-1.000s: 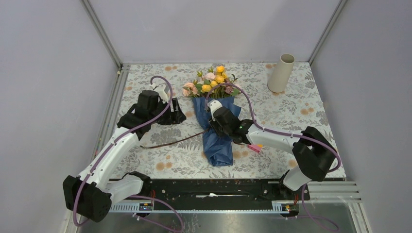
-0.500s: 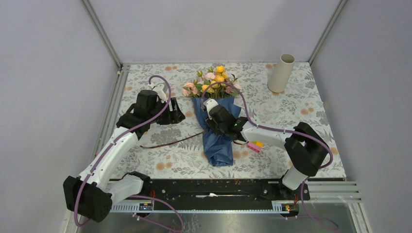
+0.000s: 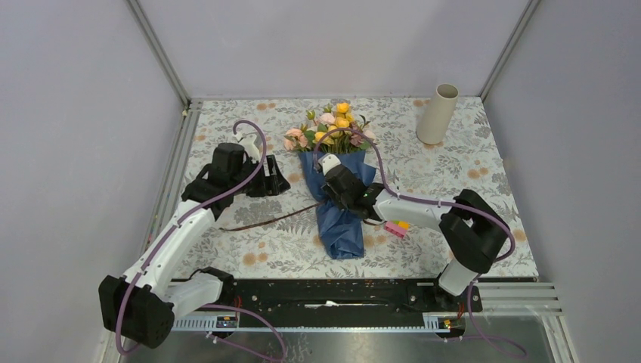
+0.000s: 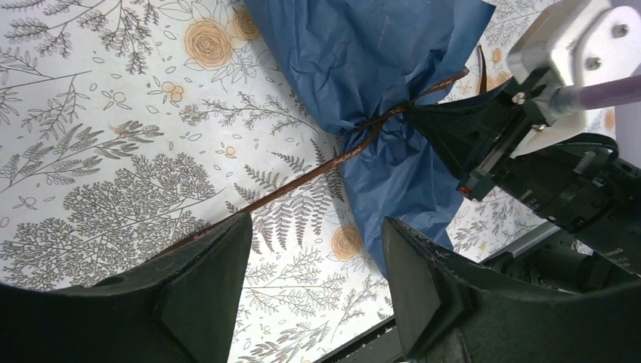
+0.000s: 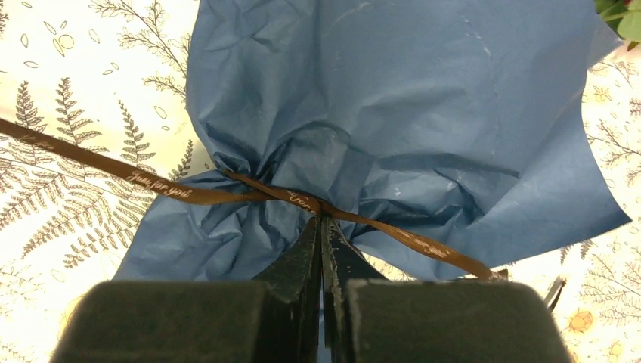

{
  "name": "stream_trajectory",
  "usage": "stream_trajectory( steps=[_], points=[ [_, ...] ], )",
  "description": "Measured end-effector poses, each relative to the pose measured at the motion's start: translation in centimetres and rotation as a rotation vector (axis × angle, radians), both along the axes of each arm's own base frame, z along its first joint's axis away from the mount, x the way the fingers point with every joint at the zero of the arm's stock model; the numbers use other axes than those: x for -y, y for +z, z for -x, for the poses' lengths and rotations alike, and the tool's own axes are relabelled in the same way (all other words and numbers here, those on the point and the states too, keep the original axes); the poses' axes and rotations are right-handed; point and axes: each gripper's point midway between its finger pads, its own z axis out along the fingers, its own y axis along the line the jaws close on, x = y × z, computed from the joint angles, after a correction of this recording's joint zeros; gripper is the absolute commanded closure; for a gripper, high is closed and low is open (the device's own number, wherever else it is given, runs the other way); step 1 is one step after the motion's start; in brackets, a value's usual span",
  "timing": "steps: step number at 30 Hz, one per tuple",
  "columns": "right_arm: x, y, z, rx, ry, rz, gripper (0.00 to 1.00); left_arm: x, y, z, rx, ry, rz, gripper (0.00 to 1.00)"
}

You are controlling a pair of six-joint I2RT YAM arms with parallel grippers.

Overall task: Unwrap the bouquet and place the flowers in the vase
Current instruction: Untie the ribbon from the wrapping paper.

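Your right gripper (image 5: 322,221) has its fingers pressed together, tips against the brown ribbon (image 5: 174,190) at the tied waist of the bouquet (image 3: 342,227); whether any ribbon sits between them you cannot tell. Your left gripper (image 4: 314,227) hangs with fingers spread above the ribbon's loose tail on the floral tablecloth (image 3: 453,174). The bouquet lies mid-table, blooms toward the far edge. The beige vase (image 3: 438,113) stands at the far right corner.

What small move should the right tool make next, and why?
Probably a short, gentle pull back toward its own base. The right tool is shut on the ribbon cinching the bouquet, not yet untied. The left tool hangs open, holding nothing.
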Motion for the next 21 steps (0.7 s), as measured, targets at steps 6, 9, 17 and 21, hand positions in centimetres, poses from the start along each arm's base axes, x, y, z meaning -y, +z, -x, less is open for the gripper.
stream_trajectory(
  steps=[6, 9, 17, 21],
  points=[
    [1.0, 2.7, 0.6, 0.05, -0.033, -0.074, 1.0, 0.9, 0.5, 0.9, 0.01, -0.022, 0.029, 0.33],
    [1.0, 4.8, 0.6, 0.087, -0.047, -0.137, 1.0, 1.9, 1.5, 1.5, 0.051, -0.046, 0.063, 0.33],
    [1.6, 4.1, 0.8, 0.079, -0.133, -0.191, 1.0, 5.3, -0.9, 1.9, 0.059, -0.093, 0.128, 0.34],
    [2.5, 2.6, 1.9, 0.04, -0.154, -0.196, 0.82, 7.3, -3.1, 2.1, 0.038, -0.132, 0.113, 0.34]
  ],
)
